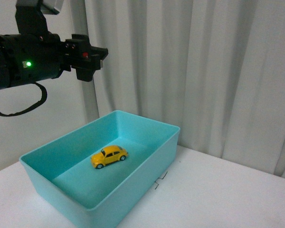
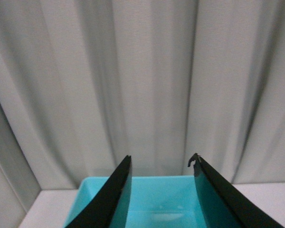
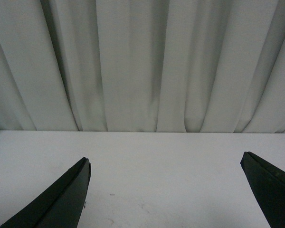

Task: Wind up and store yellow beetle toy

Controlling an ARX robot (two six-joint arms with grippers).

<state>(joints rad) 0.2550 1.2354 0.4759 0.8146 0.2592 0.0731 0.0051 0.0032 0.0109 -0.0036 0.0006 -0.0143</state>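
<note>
The yellow beetle toy (image 1: 109, 156) sits on its wheels on the floor of a turquoise bin (image 1: 147, 161), near the bin's middle. My left arm is raised high at the upper left, well above the bin, with its gripper (image 1: 91, 58) open and empty. In the left wrist view the open left gripper (image 2: 161, 161) frames the bin's far wall (image 2: 156, 187); the toy is hidden there. My right gripper (image 3: 165, 161) is open and empty over bare white table; it is out of the front view.
The white table (image 1: 218, 190) stretches right of the bin, with a small dark mark (image 1: 160, 179) beside the bin's wall. Grey-white curtains (image 1: 204, 71) hang close behind the table. A pole (image 1: 88, 99) stands behind the bin at the left.
</note>
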